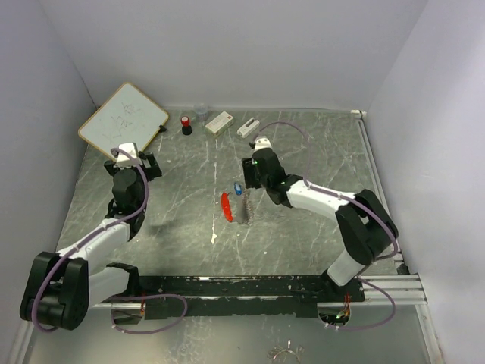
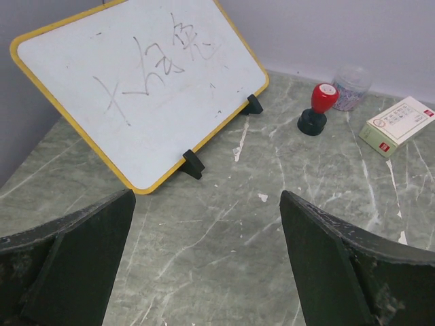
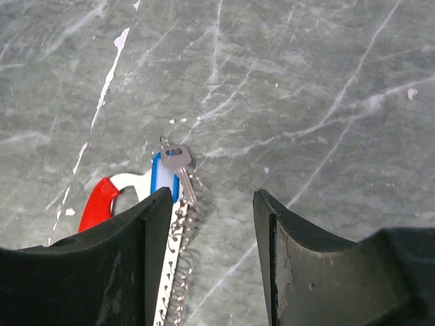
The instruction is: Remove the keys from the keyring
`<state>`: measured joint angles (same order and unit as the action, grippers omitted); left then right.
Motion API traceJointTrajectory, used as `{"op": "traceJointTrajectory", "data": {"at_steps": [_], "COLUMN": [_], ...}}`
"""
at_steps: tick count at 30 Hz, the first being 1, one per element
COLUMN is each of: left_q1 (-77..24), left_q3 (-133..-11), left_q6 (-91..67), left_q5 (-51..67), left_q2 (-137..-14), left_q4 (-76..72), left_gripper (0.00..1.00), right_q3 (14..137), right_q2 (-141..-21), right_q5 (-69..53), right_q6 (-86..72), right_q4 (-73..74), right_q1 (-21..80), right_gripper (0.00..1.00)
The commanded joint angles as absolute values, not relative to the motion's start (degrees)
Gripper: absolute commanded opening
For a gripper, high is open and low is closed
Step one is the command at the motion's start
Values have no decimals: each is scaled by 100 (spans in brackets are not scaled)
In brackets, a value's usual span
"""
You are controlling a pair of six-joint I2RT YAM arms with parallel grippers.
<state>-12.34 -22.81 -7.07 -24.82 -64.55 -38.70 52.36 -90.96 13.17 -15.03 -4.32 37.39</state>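
The red keyring (image 3: pixel 98 204) lies flat on the tabletop (image 3: pixel 306 81), with the keys (image 3: pixel 175 165) bunched right beside it. The right gripper (image 3: pixel 212 202) hovers just over them, jaws apart and gripping nothing. The left gripper (image 2: pixel 207 204) is wide open near the whiteboard (image 2: pixel 136 88), well away.

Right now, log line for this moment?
left hand: open, empty | right hand: open, near silvery metal keys | red curved keyring: keys attached, untouched
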Motion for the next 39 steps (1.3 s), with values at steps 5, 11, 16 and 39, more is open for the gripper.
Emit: {"op": "traceJointTrajectory", "data": {"at_steps": [5,11,16,39], "left_q1": [-1274,-1274,-1274,-1274], "left_q3": [-2370,-2578,-2474,-2626], "left_q6": [-827,-855,-888,-908], "left_q5": [-2358,-2392,-2420,-2331], "left_q2": [-6458,-6732,-6697,-7020], "left_q4": [-3612,-3388,-3552,-3471], "left_gripper": [99,99,100,99], "right_q3": [6006,6463,6400,6518], "right_q2": [-9979,-10537,-10538,-11081], "right_q5": [1148,1058,991,607], "right_q6": [-1387,-1300,-1237,-1246], "right_q4": [-485,-228,-358,-511], "right_q1": [3840,3887,3930,3957], "right_gripper": [52,49,47,26]}}
